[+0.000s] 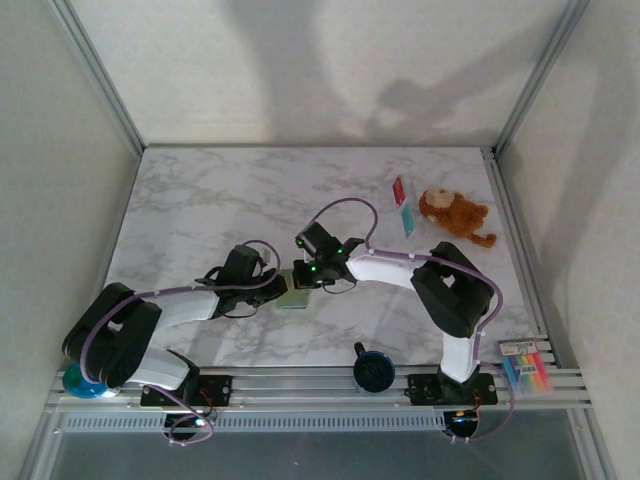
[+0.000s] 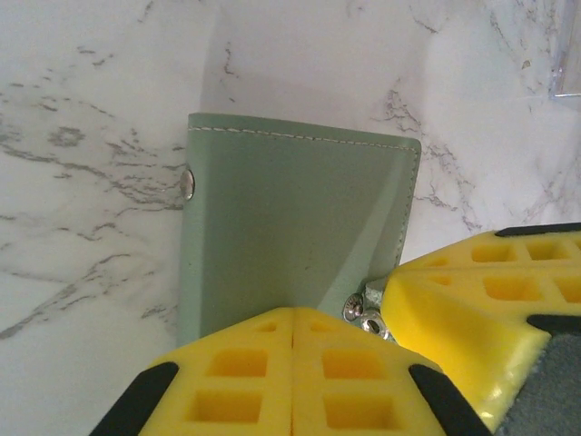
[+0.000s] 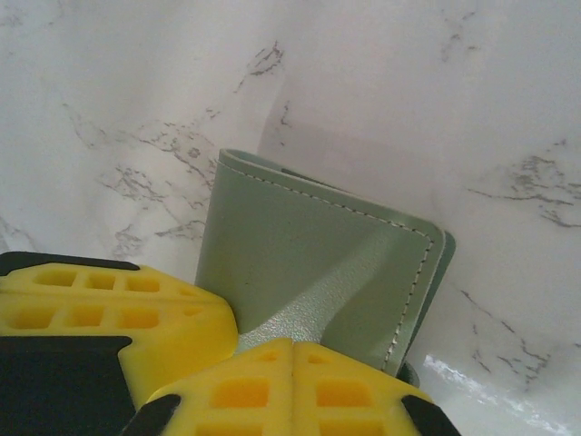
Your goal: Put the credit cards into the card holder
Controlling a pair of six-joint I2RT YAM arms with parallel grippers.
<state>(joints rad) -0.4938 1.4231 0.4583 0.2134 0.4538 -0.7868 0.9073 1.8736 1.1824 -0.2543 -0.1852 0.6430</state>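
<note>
My left claw (image 2: 295, 320) is pressed together on the near edge of the card holder (image 2: 290, 227), and the grey-green leather runs in right where the two yellow halves meet. My right claw (image 3: 292, 352) is clamped on the same card holder, at a corner just beside the left claw, so the two claws almost touch. A diagonal crease runs up the cover from the right claw's pinch. The holder lies folded on the marble tabletop (image 1: 190, 200), with a metal snap (image 2: 188, 182) on its edge ahead and to the left of my left claw. The credit cards (image 1: 403, 205) lie well apart from both claws, out beyond my right claw and to its right. The red card (image 1: 399, 189) is the farther one and the white card (image 1: 407, 218) with the teal band is nearer, just beside a brown plush toy (image 1: 452, 214).
</note>
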